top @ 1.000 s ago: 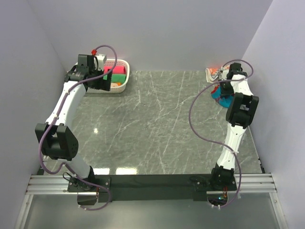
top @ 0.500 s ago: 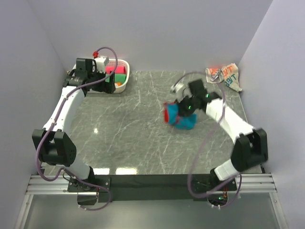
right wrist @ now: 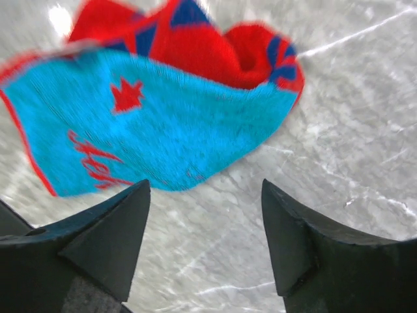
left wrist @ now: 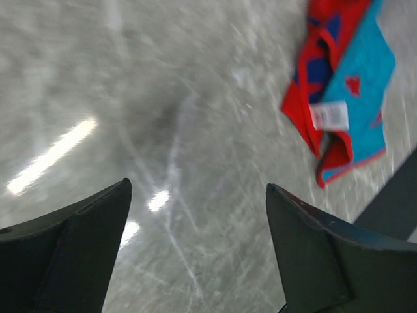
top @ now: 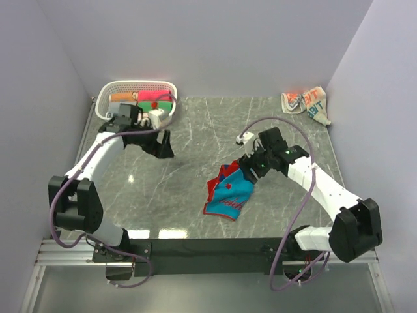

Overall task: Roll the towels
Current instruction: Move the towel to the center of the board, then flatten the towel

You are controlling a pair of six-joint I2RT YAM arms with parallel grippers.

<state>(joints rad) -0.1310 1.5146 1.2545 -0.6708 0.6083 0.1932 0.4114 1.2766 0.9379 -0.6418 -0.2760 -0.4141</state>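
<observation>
A red towel with a bright blue end (top: 227, 190) lies loosely spread and creased on the marble table, near the middle. My right gripper (top: 249, 166) hovers just behind its far right corner, open and empty. In the right wrist view the same towel (right wrist: 163, 111) lies beyond the gripper (right wrist: 205, 184), apart from both fingers. A cream towel with orange-red letters and teal (top: 306, 103) lies crumpled in the back right corner. My left gripper (top: 163, 147) hangs open over bare table left of centre. Its wrist view shows the gripper (left wrist: 197, 187) empty and the red towel (left wrist: 342, 98) far off at upper right.
A white basket (top: 140, 83) stands at the back left and holds rolled cloths, orange (top: 122, 98), red (top: 153, 96) and green (top: 159, 105). Walls close the table at the left, back and right. The arm bases sit on the near rail.
My right arm carried the red and blue towel from the back right corner to the middle and let it go; it now lies spread. My left arm swung away from the basket.
</observation>
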